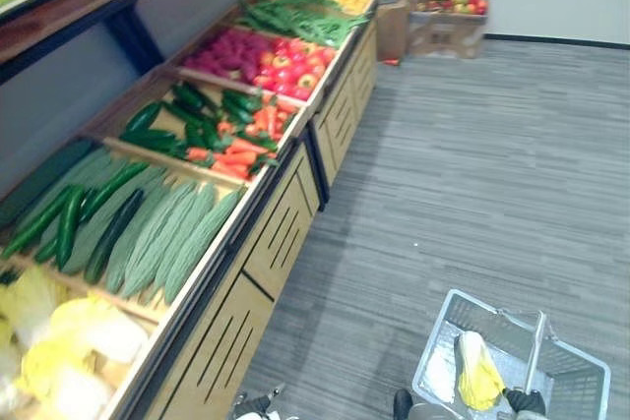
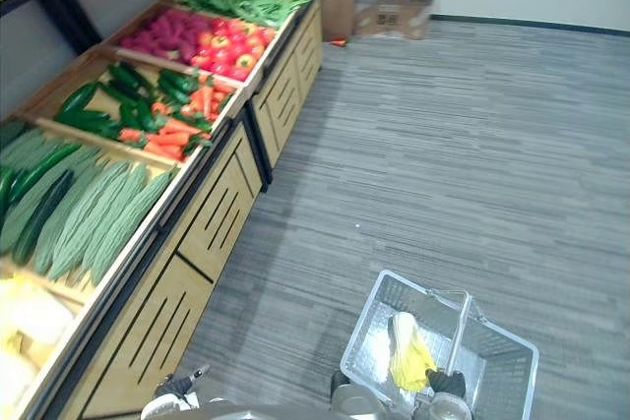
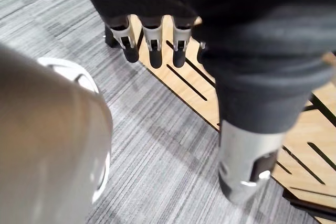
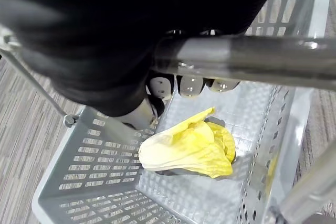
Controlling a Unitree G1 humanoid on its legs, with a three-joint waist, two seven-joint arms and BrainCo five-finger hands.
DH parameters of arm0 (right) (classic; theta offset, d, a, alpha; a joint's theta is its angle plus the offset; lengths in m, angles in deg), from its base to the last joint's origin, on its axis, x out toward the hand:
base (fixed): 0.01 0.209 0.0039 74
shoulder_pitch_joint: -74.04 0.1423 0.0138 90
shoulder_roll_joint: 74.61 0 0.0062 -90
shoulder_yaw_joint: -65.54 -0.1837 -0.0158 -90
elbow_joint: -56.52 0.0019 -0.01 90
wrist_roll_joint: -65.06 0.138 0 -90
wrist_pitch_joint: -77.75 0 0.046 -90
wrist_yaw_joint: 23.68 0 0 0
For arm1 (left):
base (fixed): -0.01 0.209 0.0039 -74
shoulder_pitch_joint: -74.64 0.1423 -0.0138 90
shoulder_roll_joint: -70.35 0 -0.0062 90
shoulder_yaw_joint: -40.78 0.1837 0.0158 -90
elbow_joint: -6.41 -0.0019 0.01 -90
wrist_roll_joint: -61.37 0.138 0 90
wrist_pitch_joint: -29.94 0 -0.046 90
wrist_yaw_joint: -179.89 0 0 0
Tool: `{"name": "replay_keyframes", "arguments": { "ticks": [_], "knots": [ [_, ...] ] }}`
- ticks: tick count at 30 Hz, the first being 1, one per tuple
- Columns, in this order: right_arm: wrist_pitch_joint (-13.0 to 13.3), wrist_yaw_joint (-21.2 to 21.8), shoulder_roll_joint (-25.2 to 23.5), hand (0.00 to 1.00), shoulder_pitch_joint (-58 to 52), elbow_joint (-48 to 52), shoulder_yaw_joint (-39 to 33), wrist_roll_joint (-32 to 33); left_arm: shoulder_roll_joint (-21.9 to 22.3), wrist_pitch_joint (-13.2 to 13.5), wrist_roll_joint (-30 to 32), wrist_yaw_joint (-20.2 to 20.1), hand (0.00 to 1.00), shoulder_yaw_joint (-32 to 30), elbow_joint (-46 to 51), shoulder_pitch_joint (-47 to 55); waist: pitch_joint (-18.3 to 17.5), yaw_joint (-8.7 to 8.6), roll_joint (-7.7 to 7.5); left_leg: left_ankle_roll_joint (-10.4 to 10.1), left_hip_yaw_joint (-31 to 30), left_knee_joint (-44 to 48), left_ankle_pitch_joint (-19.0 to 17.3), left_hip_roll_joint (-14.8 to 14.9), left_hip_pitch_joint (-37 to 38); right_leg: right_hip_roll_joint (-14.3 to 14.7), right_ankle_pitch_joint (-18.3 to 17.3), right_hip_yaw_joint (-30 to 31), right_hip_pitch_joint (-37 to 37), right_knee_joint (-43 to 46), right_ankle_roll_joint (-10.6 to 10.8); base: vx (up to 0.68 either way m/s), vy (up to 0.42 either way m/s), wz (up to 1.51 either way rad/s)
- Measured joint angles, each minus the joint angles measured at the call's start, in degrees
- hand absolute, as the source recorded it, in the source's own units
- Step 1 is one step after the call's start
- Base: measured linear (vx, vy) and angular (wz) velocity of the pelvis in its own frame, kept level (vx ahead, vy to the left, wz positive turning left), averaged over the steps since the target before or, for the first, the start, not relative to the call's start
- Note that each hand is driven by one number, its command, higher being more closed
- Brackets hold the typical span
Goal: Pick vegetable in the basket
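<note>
One cabbage (image 4: 189,148) in basket (image 4: 100,156), vegetable stand (image 1: 285,218) nearby

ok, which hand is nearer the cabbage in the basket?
Right. The right hand is curled round the basket handle, directly above the cabbage; the left hand hangs open by the wooden stand, apart from the basket.
</note>
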Motion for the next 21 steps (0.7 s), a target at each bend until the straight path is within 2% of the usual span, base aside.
{"name": "replay_keyframes", "arguments": {
  "ticks": [2, 4, 5, 7, 8, 9, 11, 14, 15, 17, 19, 20, 21],
  "knots": [
    [0.01, 0.04, 0.25, 1.00, 0.03, -0.45, -0.01, 1.08, 0.05, 0.21, -0.84, 0.20, 0.00, -0.04, 0.12, 0.02, 0.05, 0.61, 0.24, -0.04, -7.92, -8.34, 0.21, -2.03, -1.11, 0.06, 0.39, 3.62, -1.04, -0.42, 1.09, -0.05, 0.195, -0.98],
    [0.01, 0.02, 0.62, 1.00, -0.05, -0.44, -0.03, 1.13, 0.21, 0.19, -0.83, 0.24, 0.00, -0.05, 0.07, 0.24, -0.17, 0.60, 1.21, -0.13, -9.80, -12.25, 0.28, -1.81, -1.60, 0.59, 0.70, 4.93, -1.79, -0.47, 2.48, -0.02, 0.192, -0.66],
    [0.01, -0.01, 1.55, 1.00, -0.19, -0.45, -0.18, 1.13, 0.81, 0.14, -0.80, 0.29, 0.00, -0.06, -0.11, 0.45, -0.36, 0.59, 3.18, -1.53, -10.92, -13.35, 1.19, -0.83, -2.31, 1.80, 1.33, 5.58, -1.86, -1.19, 3.73, 0.02, 0.287, -0.71],
    [0.08, 0.02, 0.51, 1.00, -0.52, -0.50, -0.52, 1.12, 0.87, 0.18, -0.77, 0.61, 0.00, -0.55, 0.44, 0.63, -1.12, 1.09, 2.11, -1.61, -8.79, -12.63, 1.23, -2.62, -2.18, -0.34, 2.65, 7.10, -0.83, -3.07, 5.69, 0.09, 0.342, -0.57],
    [0.16, -0.08, -0.35, 1.00, -0.91, -0.48, -0.73, 1.15, -0.19, 0.08, -0.62, 0.71, 0.00, -0.18, 0.35, 0.71, -1.47, 0.79, 0.60, -1.21, -7.69, -13.89, 1.10, -4.89, -1.33, -2.67, 3.12, 7.36, -0.94, -3.36, 6.38, 0.11, 0.271, -0.19],
    [0.20, -0.12, -0.47, 1.00, -1.03, -0.48, -0.85, 1.20, -0.27, 0.08, -0.62, 0.73, 0.00, -0.06, 0.36, 0.75, -1.55, 0.76, 0.39, -1.19, -7.49, -14.24, 1.11, -5.30, -1.09, -3.11, 3.13, 7.37, -0.97, -3.37, 6.57, 0.10, 0.209, -0.16],
    [0.29, -0.30, -0.88, 1.00, -1.56, -0.50, -1.65, 2.09, -0.74, 0.07, -0.12, 0.73, 0.00, 1.19, 0.16, 0.88, -2.11, 0.66, -0.29, -0.09, -6.04, -16.09, 1.21, -7.93, 0.10, -5.59, 2.63, 7.41, -1.18, -3.26, 7.75, 0.16, 0.265, -0.14],
    [0.36, -0.43, -0.86, 1.00, -0.41, -0.23, -1.65, 2.07, -1.33, 0.08, 2.12, 0.62, 0.00, 2.88, -0.07, 0.57, -2.44, 1.17, -0.19, 0.09, -3.69, -16.69, 1.23, -9.53, 1.36, -6.79, 2.00, 8.43, -3.40, -0.76, 8.68, 0.22, 0.206, -0.41],
    [0.41, -0.50, -0.95, 1.00, 0.25, -0.21, -1.65, 2.07, -1.81, 0.07, 2.12, 0.51, 0.00, 4.62, -0.12, 0.54, -2.40, 1.20, 0.03, -0.08, -3.03, -16.54, 1.13, -9.75, 1.97, -6.75, 1.46, 8.77, -5.13, 2.79, 9.11, 0.25, 0.139, -0.40],
    [0.48, -0.59, -0.99, 1.00, 0.28, 0.18, -1.86, 2.08, -2.15, 0.09, 2.12, 0.41, 0.00, 6.01, -0.10, 0.38, -2.10, 1.56, 0.02, -0.06, -2.67, -16.51, 1.10, -9.91, 3.31, -6.53, 0.03, 8.72, -6.62, 7.87, 8.06, 0.16, 0.057, -0.27],
    [0.76, -0.94, -0.99, 1.00, 0.69, 1.06, -2.81, 2.10, -2.44, 0.14, 2.18, 0.25, 0.00, 7.81, -0.13, 0.06, -0.65, 2.08, 0.71, 0.33, -2.33, -16.51, -0.15, -9.36, 6.22, -5.23, -1.05, 8.26, -10.98, 20.64, 6.93, 0.13, 0.035, -0.27],
    [1.13, -1.39, -1.08, 1.00, 1.33, 1.29, -3.00, 2.12, -2.89, 0.19, 2.29, 0.14, 0.00, 8.62, -0.10, 0.02, 0.31, 1.85, 0.59, 0.98, -2.08, -17.02, -1.05, -9.53, 8.17, -5.46, -1.30, 6.95, -13.65, 28.47, 6.54, 0.09, 0.033, -0.14],
    [1.25, -1.53, -1.08, 1.00, 1.43, 1.34, -3.29, 2.16, -3.10, 0.20, 2.50, 0.13, 0.00, 9.03, -0.10, -0.05, 0.43, 1.74, 0.50, 1.68, -2.00, -17.62, -1.58, -9.67, 9.10, -5.95, -1.39, 5.65, -15.42, 32.21, 6.62, 0.10, 0.034, -0.04]
  ]
}}
